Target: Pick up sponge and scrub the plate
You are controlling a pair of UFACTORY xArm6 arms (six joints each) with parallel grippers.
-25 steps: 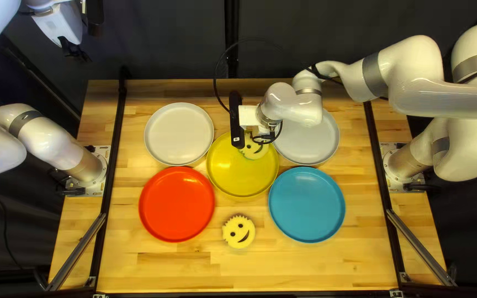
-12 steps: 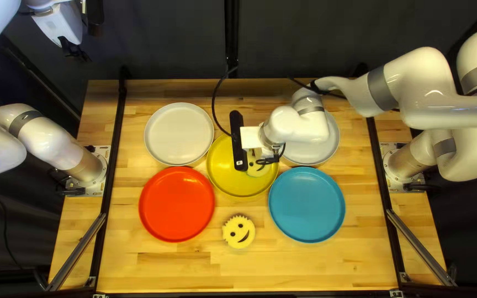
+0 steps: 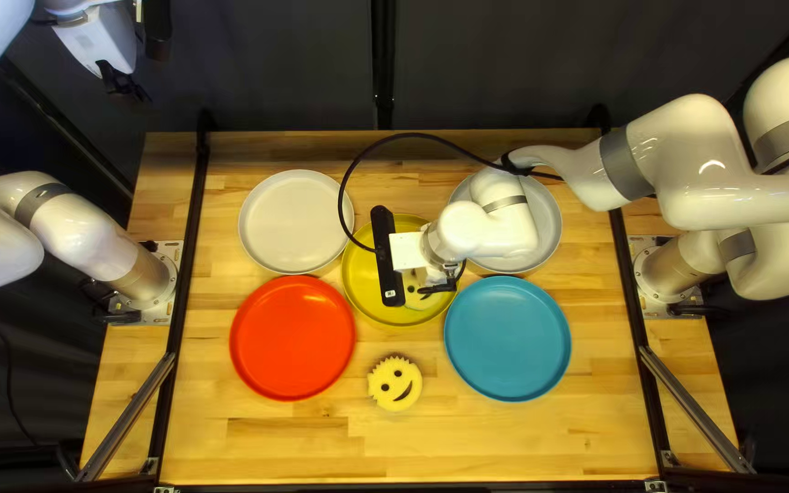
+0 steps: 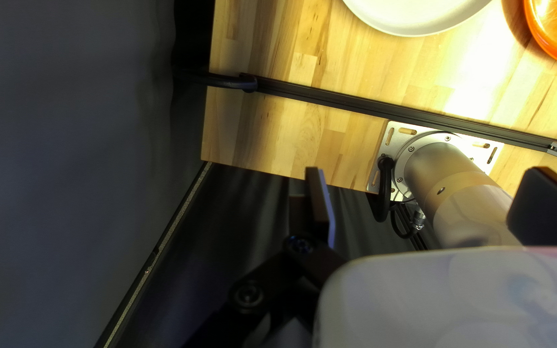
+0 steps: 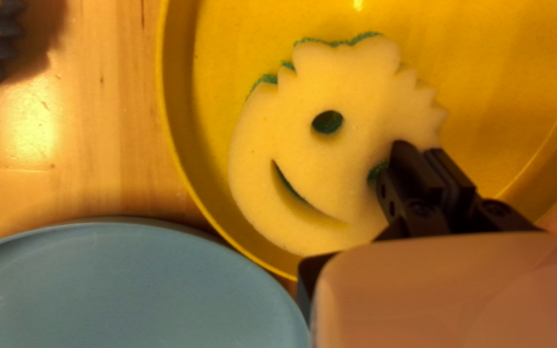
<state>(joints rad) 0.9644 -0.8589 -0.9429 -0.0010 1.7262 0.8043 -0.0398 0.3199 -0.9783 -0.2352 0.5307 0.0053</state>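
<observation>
A dark curtain (image 3: 504, 64) is hanging behind the wooden bench (image 3: 504, 447). The sponge (image 5: 330, 161), yellow with a cut-out smiling face and green underneath, is lying inside the yellow plate (image 3: 367, 283), near the rim beside the blue plate (image 3: 507, 339). Over it, the right gripper (image 3: 438, 287) is holding its fingers together, leaving barely a slit; their tips are reaching the sponge's face beside one eye hole, though whether they are pinching any of it I cannot tell.

Around the yellow plate, the red plate (image 3: 292, 338) and the blue one are sitting nearer the bench's near edge, and two pale plates (image 3: 290, 222) are sitting toward the far edge, the right arm partly covering one. A second sponge (image 3: 395, 382) is lying on the bench between red and blue. Beyond the bench, the left gripper (image 3: 122, 84) is hanging raised, its fingers standing wide apart, holding nothing.
</observation>
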